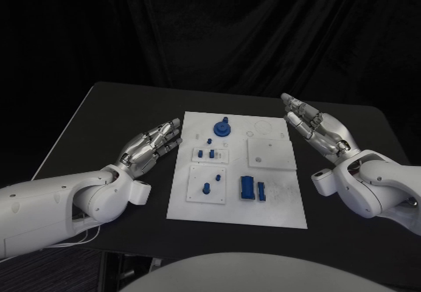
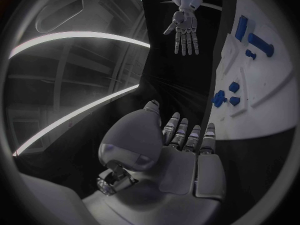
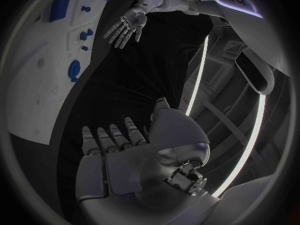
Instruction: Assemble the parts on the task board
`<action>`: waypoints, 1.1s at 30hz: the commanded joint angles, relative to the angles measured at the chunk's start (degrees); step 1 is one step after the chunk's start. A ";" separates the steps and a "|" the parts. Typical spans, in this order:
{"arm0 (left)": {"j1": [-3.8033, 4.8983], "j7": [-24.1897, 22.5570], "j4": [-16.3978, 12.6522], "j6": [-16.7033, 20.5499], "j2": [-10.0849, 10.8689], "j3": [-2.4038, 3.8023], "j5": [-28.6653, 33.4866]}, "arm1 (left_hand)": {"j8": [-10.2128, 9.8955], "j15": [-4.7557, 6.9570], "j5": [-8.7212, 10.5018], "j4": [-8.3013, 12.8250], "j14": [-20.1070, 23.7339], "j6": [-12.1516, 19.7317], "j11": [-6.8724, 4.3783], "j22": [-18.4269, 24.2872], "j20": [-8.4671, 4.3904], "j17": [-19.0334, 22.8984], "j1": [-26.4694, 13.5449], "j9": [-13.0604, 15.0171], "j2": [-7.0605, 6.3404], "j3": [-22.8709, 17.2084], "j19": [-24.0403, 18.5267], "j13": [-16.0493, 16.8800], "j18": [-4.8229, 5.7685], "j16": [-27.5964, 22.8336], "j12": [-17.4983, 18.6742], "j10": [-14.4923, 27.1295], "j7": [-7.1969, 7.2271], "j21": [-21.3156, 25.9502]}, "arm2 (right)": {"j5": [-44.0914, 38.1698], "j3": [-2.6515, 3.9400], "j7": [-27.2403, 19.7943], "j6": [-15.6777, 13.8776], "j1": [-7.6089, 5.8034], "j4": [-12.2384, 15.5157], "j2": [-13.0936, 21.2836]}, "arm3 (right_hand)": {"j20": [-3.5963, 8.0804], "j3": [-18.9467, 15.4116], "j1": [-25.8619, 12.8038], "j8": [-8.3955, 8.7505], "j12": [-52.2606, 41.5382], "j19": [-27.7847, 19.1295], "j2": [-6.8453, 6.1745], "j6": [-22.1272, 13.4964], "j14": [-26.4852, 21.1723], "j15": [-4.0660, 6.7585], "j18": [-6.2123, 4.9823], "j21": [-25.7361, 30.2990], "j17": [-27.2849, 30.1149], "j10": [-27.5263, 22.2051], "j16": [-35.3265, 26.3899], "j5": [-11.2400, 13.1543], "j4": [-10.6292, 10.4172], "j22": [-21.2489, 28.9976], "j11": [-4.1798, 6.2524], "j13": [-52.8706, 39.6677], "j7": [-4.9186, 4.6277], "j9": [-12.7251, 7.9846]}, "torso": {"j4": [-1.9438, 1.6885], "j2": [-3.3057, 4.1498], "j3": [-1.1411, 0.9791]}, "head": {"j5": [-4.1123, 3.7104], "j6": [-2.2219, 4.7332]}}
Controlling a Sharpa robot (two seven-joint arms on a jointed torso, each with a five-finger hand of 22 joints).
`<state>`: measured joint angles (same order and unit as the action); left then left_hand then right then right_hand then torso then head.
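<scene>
The white task board lies in the middle of the black table. Blue parts sit on it: a round piece with a peg at the far end, small pegs on a raised plate, another small piece, and two blocks near the front. My left hand hovers beside the board's left edge, fingers straight and apart, holding nothing. My right hand hovers at the board's far right corner, also flat and empty. The left wrist view shows the board and my right hand; the right wrist view shows my left hand.
A blank white square plate sits raised on the board's right half. Bare black table lies on both sides of the board. A dark curtain hangs behind the table.
</scene>
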<state>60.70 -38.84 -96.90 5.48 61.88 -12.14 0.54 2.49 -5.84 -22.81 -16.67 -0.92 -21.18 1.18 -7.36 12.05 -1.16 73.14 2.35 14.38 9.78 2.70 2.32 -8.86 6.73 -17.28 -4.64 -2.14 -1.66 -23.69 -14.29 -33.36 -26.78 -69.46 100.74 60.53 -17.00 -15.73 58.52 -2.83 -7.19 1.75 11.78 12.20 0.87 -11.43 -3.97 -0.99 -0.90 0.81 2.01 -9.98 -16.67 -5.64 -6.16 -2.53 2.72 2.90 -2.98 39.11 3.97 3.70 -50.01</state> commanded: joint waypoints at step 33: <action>-0.51 8.54 6.61 36.45 -16.29 11.46 -0.51 | -2.49 5.84 17.35 16.67 0.92 16.52 -1.18 7.36 -12.05 1.16 -56.96 -2.35 -14.38 -9.78 -2.70 -2.32 8.86 -6.73 17.28 4.64 2.14 1.66 | 23.69 14.29 3.56 -17.34 9.29 -10.79 -15.84 | 17.00 15.73 -58.52 2.83 7.19 -1.75 -11.78 -12.20 -0.87 11.43 3.97 0.99 0.90 -0.81 -2.01 9.98 16.67 5.64 6.16 2.53 -2.72 -2.90 | 2.96 -7.87 -3.94 | -3.66 15.51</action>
<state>60.30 -32.05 -90.40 34.30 45.83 -0.78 0.38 0.27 -0.50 -7.41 -3.67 -0.12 -6.34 -0.06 -0.22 1.78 -0.06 21.92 0.07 3.06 0.49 0.04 0.07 -1.65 0.42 -4.79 -0.53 0.00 -0.39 -2.57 -0.08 -30.97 -41.10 -60.30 89.97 44.67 -0.29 -0.06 0.36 -0.20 -0.21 0.02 -0.07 0.21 -0.04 -0.26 -0.41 -0.21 -0.06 0.00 0.21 -0.20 -0.22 -1.45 -0.20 -0.06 -0.03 0.06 -0.26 31.96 0.39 0.19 -34.99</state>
